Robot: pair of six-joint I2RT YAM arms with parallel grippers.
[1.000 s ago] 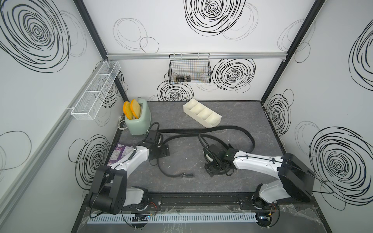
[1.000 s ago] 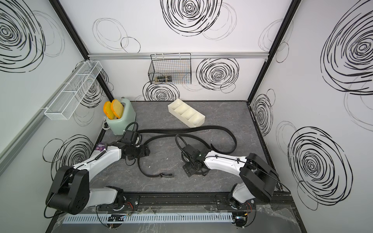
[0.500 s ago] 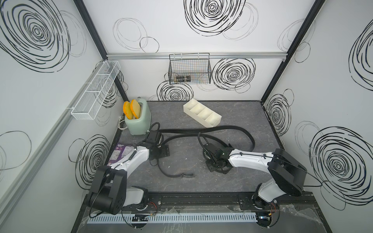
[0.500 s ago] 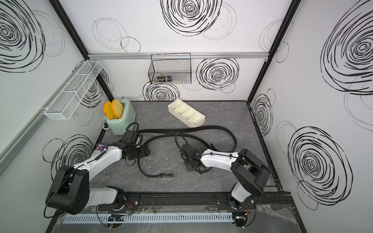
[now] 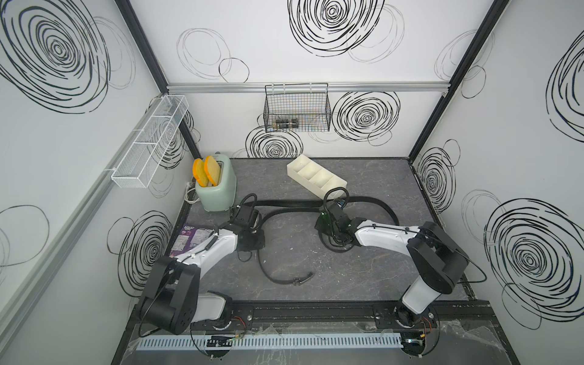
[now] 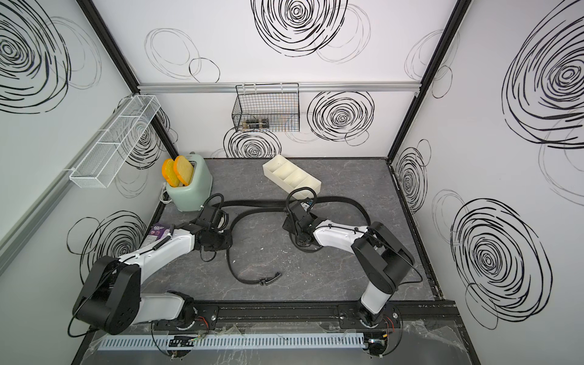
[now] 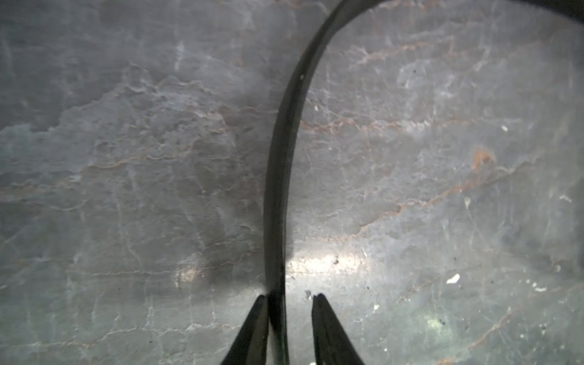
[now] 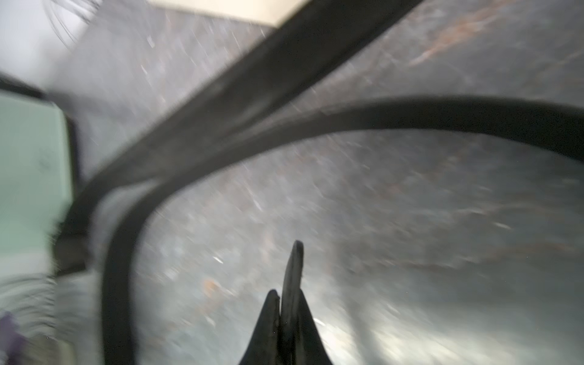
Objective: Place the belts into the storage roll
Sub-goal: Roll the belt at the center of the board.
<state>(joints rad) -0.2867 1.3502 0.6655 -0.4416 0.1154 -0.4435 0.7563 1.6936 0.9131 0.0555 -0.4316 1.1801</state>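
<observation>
Near the mint toaster (image 5: 218,192) at the left edge of the stone-patterned desk (image 5: 363,284), the left gripper (image 7: 290,297) straddles a flat black belt (image 7: 278,189), jaws narrowly apart, one touching it. The right gripper (image 8: 286,295) pinches a belt tip (image 8: 293,265). Just behind it lies the cream four-celled storage roll (image 5: 304,181); bare desk rightward.

A lab test booth. Swirl-scribbled white walls (image 5: 268,41) enclose a grey desk (image 5: 363,275), with two robot arms (image 5: 208,252) on a rail (image 5: 316,314).
</observation>
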